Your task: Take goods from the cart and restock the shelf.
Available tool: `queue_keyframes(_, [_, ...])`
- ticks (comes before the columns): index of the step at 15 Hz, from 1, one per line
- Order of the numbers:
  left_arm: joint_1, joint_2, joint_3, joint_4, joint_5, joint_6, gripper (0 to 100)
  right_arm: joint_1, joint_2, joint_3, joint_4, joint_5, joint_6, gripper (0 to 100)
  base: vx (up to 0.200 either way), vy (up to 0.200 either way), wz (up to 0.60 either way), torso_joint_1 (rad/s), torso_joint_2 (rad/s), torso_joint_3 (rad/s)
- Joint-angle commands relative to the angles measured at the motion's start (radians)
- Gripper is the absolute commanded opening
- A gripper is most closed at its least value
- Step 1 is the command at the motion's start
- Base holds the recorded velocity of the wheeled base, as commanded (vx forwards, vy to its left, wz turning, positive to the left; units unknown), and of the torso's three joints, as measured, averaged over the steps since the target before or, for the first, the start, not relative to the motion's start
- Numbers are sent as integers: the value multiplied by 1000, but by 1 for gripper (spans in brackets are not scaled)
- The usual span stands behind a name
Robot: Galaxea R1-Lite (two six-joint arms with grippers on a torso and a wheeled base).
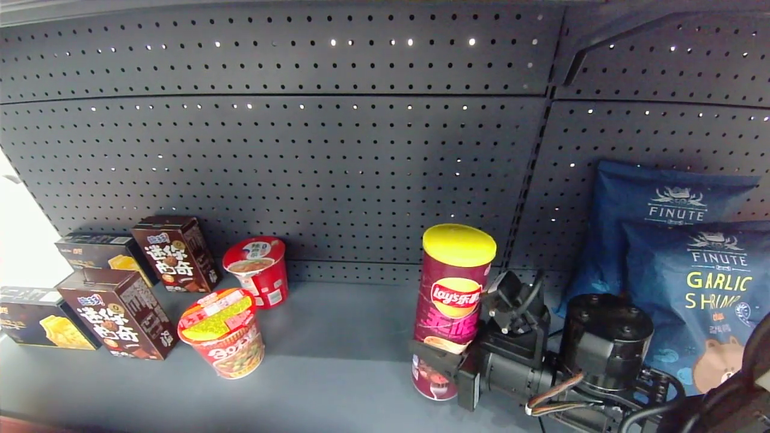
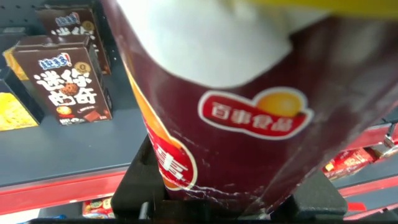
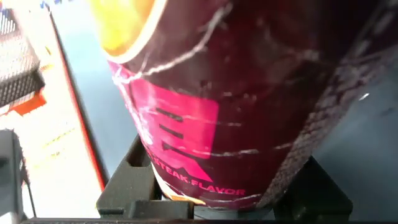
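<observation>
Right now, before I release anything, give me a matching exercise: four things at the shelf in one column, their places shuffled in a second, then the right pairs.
Things
1. chip can
2. blue snack bags
3. cup noodles
4. dark boxes

Places
A. at the left end of the shelf
B. at the right end, leaning on the back panel
C. held in the right gripper, mid-shelf
D. between the dark boxes and the chip can

Pairs: 1-C, 2-B, 3-D, 4-A.
</observation>
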Motion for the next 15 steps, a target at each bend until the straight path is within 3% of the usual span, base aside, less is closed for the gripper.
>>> queue_keyframes(1, [1, -10, -4, 0, 9, -1, 0, 8, 42, 7, -4, 0, -2, 0, 0, 0, 0, 0, 0, 0])
queue_keyframes(15, [-2, -29, -5, 3, 15, -2, 0, 17, 120, 16, -34, -3, -3, 0, 0, 0, 0, 0, 0, 0])
